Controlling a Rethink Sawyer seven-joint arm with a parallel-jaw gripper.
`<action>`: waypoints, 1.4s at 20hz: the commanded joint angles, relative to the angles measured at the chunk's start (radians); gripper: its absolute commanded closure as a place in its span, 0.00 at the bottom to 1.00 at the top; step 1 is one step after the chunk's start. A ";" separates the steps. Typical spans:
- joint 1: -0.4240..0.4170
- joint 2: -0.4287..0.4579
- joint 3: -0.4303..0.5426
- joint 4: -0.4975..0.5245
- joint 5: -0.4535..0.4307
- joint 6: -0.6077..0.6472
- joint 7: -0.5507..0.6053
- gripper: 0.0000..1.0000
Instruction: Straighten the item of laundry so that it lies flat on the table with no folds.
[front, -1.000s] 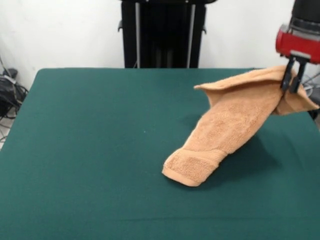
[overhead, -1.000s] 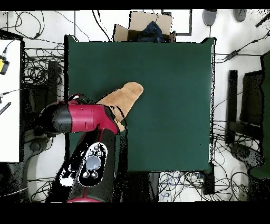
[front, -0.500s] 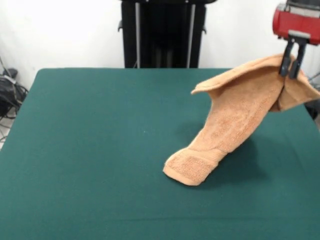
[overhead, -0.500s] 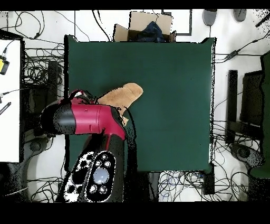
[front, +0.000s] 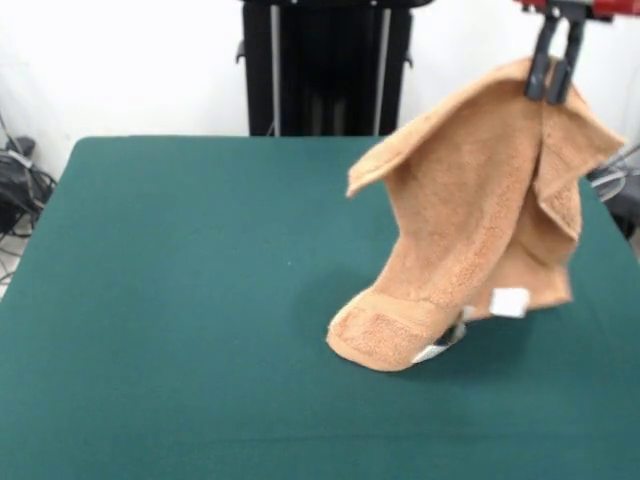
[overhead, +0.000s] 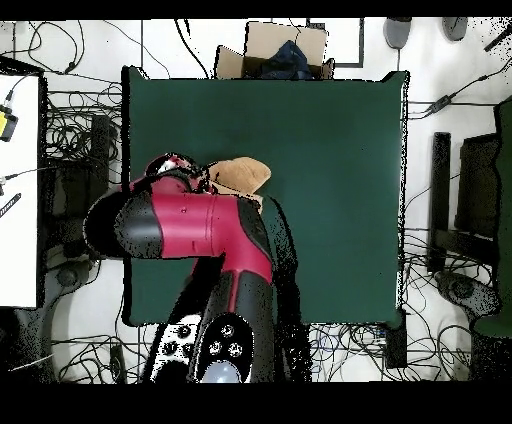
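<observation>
The orange-tan towel (front: 470, 230) hangs from my gripper (front: 550, 82), which is shut on its top edge at the upper right of the front view. The towel drapes down in folds; its lower end (front: 385, 340) still rests on the dark green table (front: 180, 300). Small white tags (front: 508, 302) show at its lower edge. In the overhead view the red arm (overhead: 190, 225) covers most of the towel; only its rounded end (overhead: 243, 173) shows. The gripper itself is hidden there.
The black pedestal (front: 325, 65) stands behind the table's far edge. Cables lie on the floor at the left (front: 18, 185). In the overhead view a cardboard box (overhead: 272, 50) sits beyond the table's top edge, with cables around the table.
My gripper has risen and moved a little left in the front view, lifting the towel higher. The towel now hangs nearly upright and its white tags have come into view.
</observation>
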 joint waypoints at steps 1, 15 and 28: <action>-0.049 -0.083 0.121 -0.082 -0.072 0.245 -0.229 1.00; -0.052 -0.077 0.140 -0.245 -0.203 0.298 -0.208 1.00; -0.048 0.070 0.102 -0.414 -0.426 0.105 -0.146 1.00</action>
